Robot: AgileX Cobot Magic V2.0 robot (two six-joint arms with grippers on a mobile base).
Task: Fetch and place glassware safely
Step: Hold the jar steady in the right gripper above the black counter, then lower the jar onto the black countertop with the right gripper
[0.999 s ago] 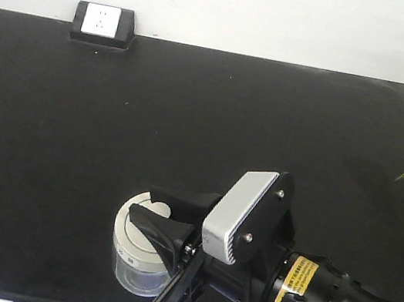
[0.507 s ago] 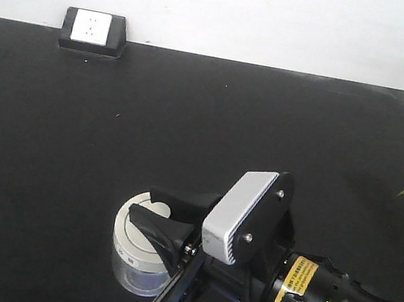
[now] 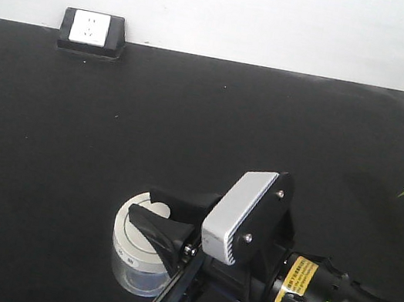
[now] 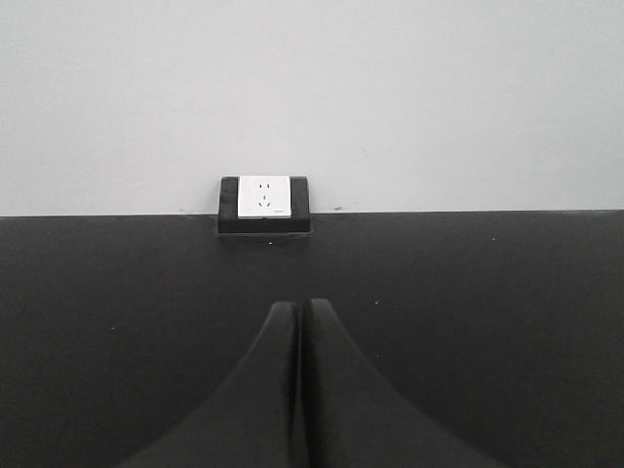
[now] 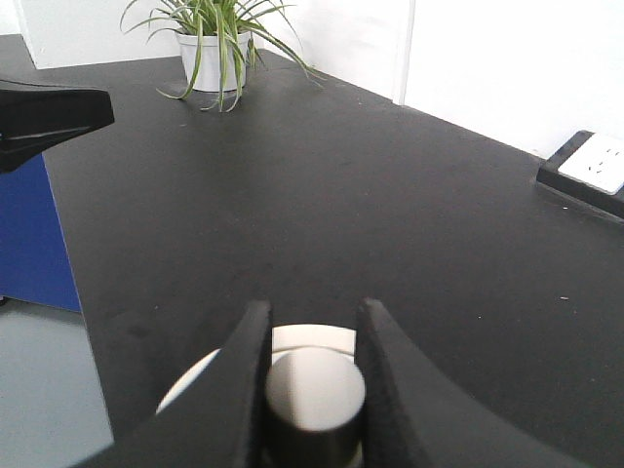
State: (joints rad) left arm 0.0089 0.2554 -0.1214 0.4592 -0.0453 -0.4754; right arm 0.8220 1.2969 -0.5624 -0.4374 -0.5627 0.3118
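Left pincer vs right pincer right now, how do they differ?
Left pincer is shut on nothing, jaws pressed together; right pincer is shut on the knob of the jar. Left pincer faces the wall socket; right pincer faces the potted plant. Both have black fingers.

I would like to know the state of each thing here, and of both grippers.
jar: upright, lid on.
right gripper: shut on the lid's knob.
left gripper: shut, holding nothing.
socket: nothing plugged in.
potted plant: upright.
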